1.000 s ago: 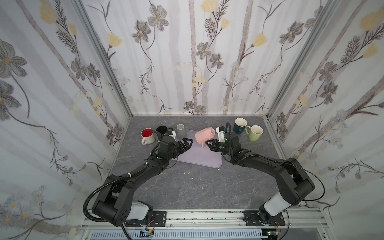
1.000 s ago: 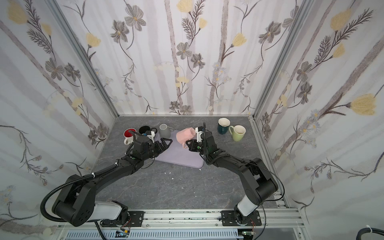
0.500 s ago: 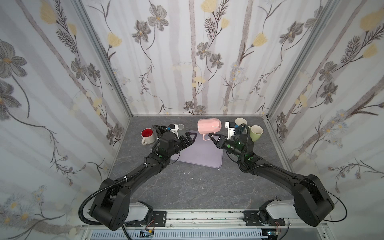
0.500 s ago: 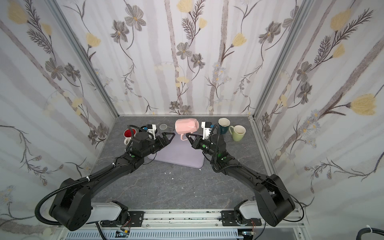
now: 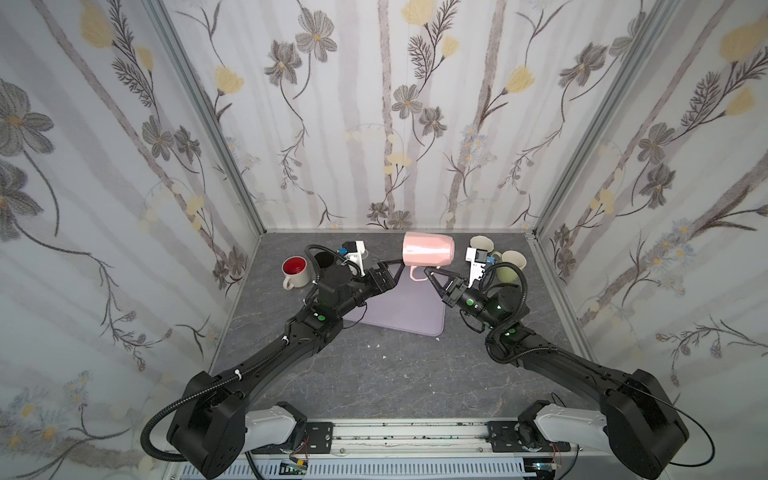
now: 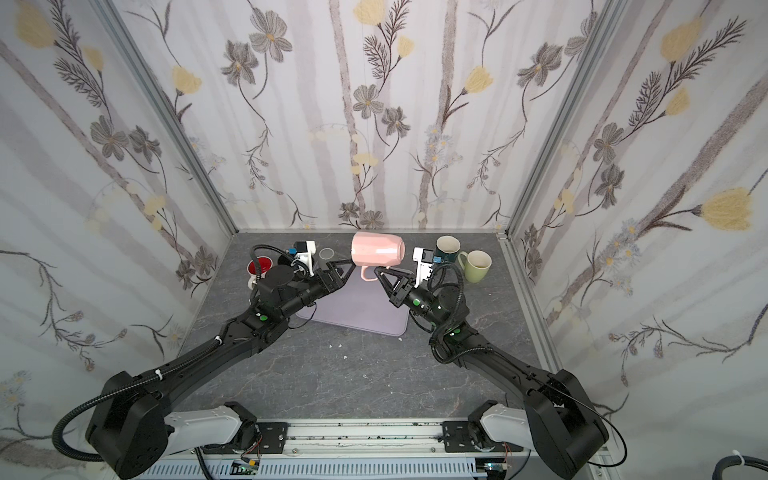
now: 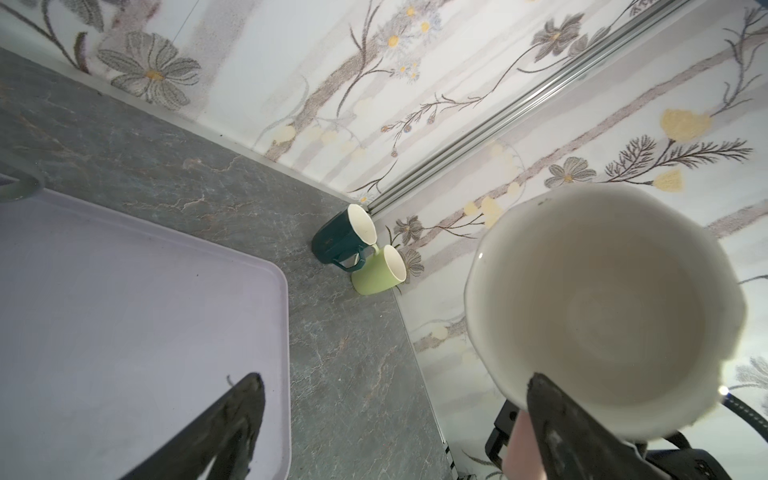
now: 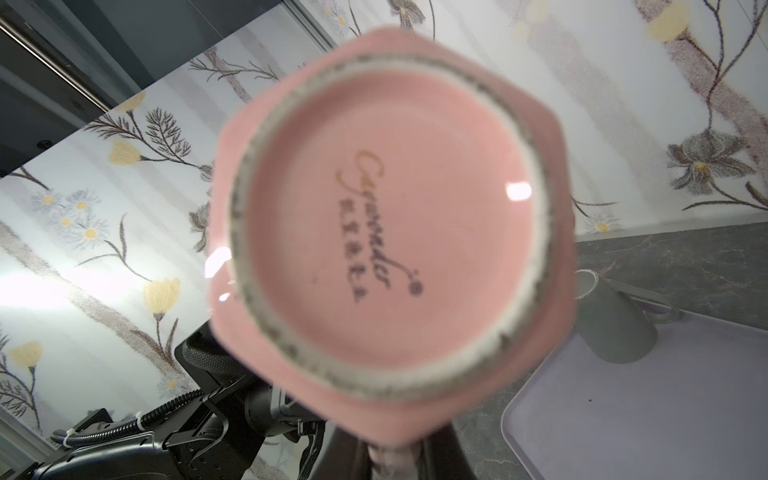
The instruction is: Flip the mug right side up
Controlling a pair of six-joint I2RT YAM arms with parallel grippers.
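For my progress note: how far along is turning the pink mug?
Done: the pink mug is up off the mat, gripped at its handle by the right tool. In hand: it lies sideways in the air, mouth toward the open left tool. To do: tip it upright and set it down.

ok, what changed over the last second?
The right pincer, shut on the handle, raised the pink mug from low over the mat. It now hangs sideways, mouth toward the left pincer, which rose alongside, open. Mat, red mug and green mug stayed put.
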